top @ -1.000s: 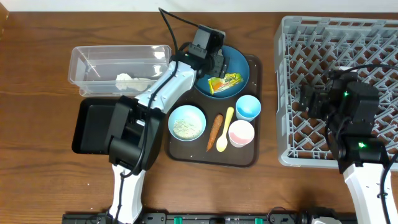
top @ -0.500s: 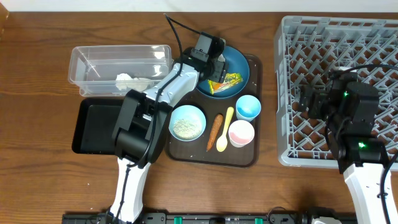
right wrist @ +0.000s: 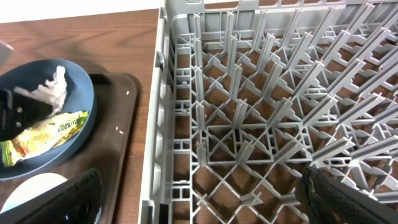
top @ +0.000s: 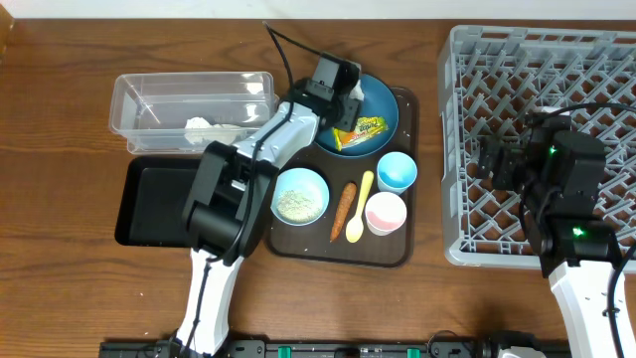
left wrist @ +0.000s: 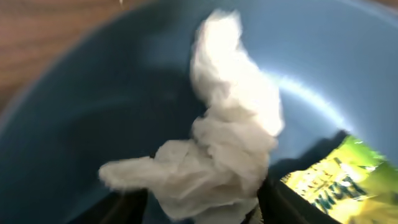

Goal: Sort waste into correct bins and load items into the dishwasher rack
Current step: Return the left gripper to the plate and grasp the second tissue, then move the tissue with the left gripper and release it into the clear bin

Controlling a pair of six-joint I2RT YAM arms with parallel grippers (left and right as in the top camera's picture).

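My left gripper point(top: 344, 98) is over the large dark blue plate point(top: 383, 104), closing on a crumpled white tissue point(left wrist: 227, 140) that fills the gap between its fingers point(left wrist: 202, 202). The yellow-orange wrapper point(top: 359, 131) lies on the plate beside it. The light blue bowl point(top: 299, 194) holds rice. The carrot stick point(top: 343, 211), yellow spoon point(top: 361, 204), light blue cup point(top: 397, 170) and pink cup point(top: 386, 212) sit on the brown tray. My right gripper point(right wrist: 199, 199) is open and empty above the grey dishwasher rack point(top: 556, 70).
The clear tub point(top: 149, 94) at the left holds another white tissue point(top: 209, 126). The black tray point(top: 149, 204) lies in front of it. The brown serving tray point(top: 397, 249) sits between the bins and the rack.
My left arm has moved down a little over the blue plate, its gripper now on the tissue. The right arm has not moved.
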